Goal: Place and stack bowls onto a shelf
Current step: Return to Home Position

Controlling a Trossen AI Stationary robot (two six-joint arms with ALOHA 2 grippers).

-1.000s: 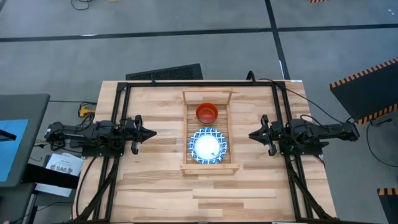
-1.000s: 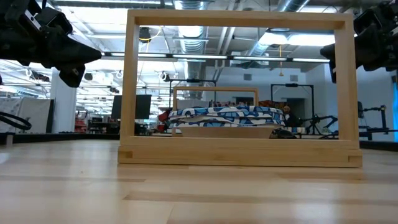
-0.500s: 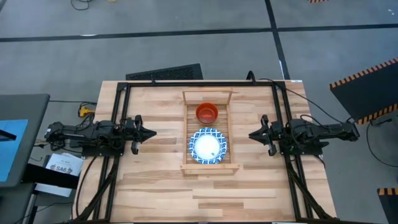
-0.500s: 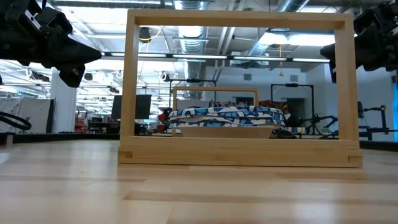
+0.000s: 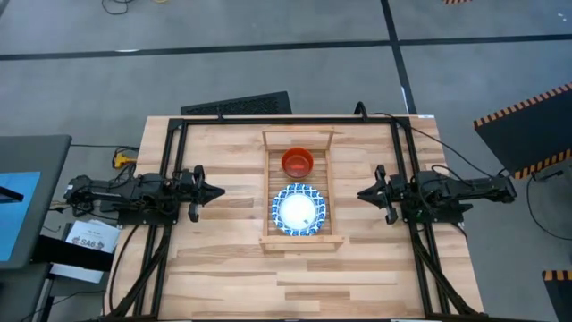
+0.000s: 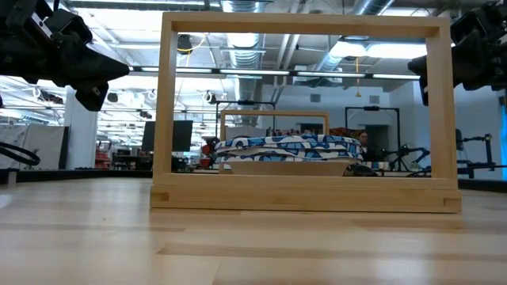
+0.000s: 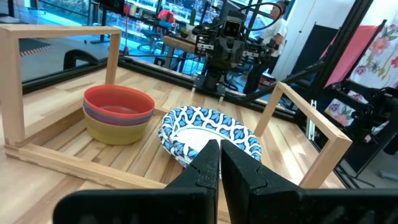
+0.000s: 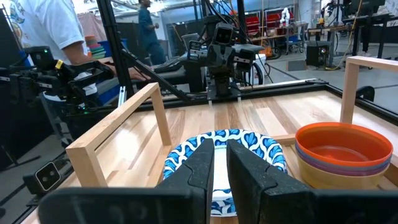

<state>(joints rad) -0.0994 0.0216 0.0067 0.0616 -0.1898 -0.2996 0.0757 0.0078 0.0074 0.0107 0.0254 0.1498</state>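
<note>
The left gripper [image 5: 220, 190] has its fingers [image 7: 208, 165] drawn together with only a sliver between them, grasping nothing. It hangs over the left side of the table [image 5: 223, 268], level with the middle of the shelf [image 5: 267, 179], tips toward it and well apart from it.

The right gripper [image 5: 360, 193] mirrors this over the table's right side. Its fingers [image 8: 200, 165] are closed to a narrow slit and empty.

Between the two grippers, the shelf, a light-wood slatted rack with raised rails, lies along the table's centre.

The blue-patterned white bowls [image 5: 298, 210] sit nested on the shelf's half toward the bottom of the high view; their number cannot be counted.

Just beside them, on the other half, stands a stack of small plain bowls [image 7: 118, 115]: orange-red on top, purple beneath, then yellow. Anything lower is hidden.
</note>
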